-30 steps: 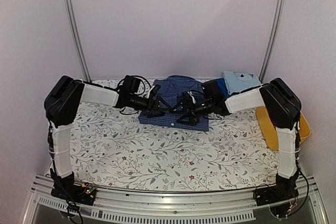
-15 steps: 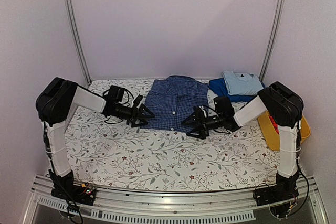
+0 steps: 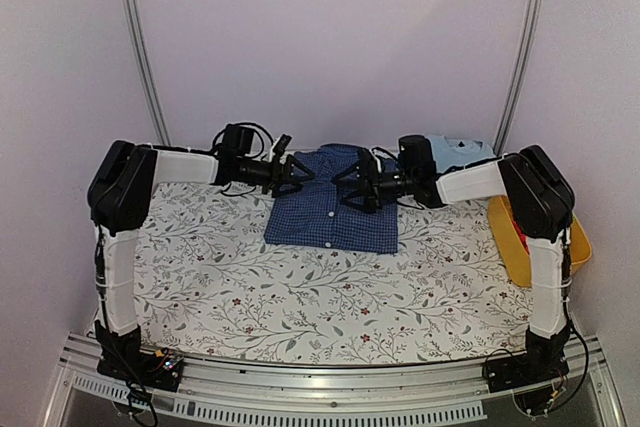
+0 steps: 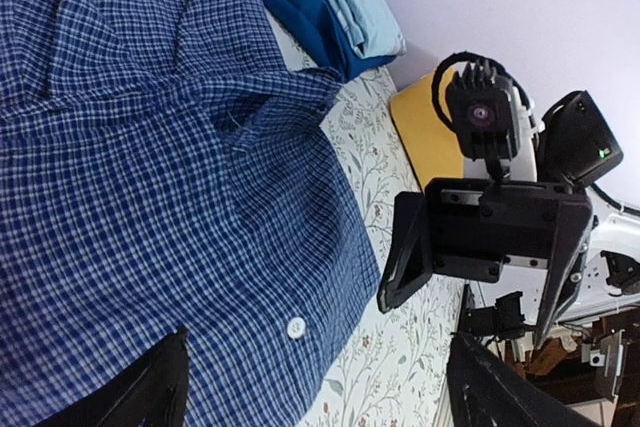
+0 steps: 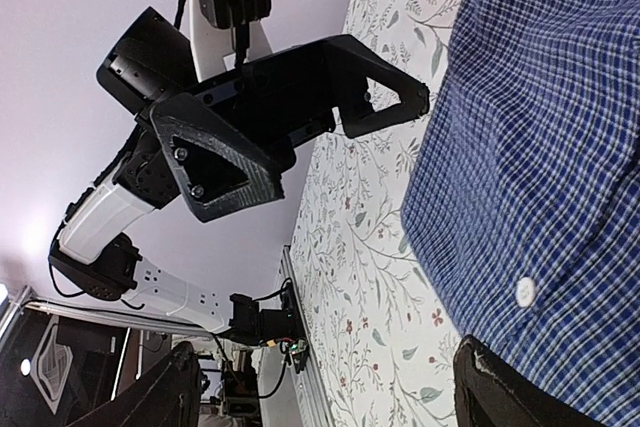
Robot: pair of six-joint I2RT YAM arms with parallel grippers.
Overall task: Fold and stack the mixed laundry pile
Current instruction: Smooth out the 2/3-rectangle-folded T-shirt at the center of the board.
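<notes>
The blue small-check button shirt (image 3: 335, 215) lies flat and folded at the middle back of the table. It also fills the left wrist view (image 4: 150, 177) and shows in the right wrist view (image 5: 545, 147). My left gripper (image 3: 298, 173) is open and empty above the shirt's far left part. My right gripper (image 3: 347, 181) is open and empty above its far right part. The two face each other a short way apart. Each wrist view shows the other gripper: the right one (image 4: 480, 237) and the left one (image 5: 290, 97). I see no navy trousers, but a bit of red cloth shows in the yellow basket.
A folded stack of a light blue garment on a darker blue one (image 3: 457, 154) lies at the back right, also in the left wrist view (image 4: 335, 7). The yellow plastic basket (image 3: 512, 245) stands at the right edge. The floral tablecloth (image 3: 300, 287) covers the table.
Both grippers have swung from the shirt's near corners back to its far end, coming closer together over the collar area. Both stay open. The shirt has not visibly moved.
</notes>
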